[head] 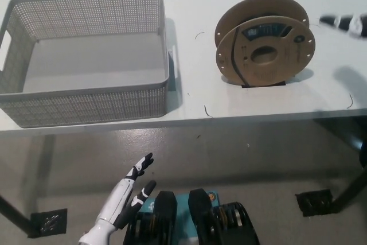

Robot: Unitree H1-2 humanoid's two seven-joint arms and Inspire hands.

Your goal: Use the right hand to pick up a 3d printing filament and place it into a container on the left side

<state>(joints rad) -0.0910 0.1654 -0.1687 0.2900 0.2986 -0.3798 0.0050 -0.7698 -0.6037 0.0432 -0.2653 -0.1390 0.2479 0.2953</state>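
The filament spool (265, 49), cardboard-sided with dark filament, stands on edge on the white table (241, 104) right of centre. A grey perforated basket (86, 55) sits empty at the left. Only part of my white-and-black right hand (346, 24) shows at the right edge, above the table and a short way right of the spool, apart from it. My white left hand (129, 190) rests below the table edge at lower left, its fingers spread and holding nothing.
A few thin dark filament scraps (207, 112) lie on the table near the spool. The table's front edge (183, 123) runs across the middle of the view, with grey floor below it.
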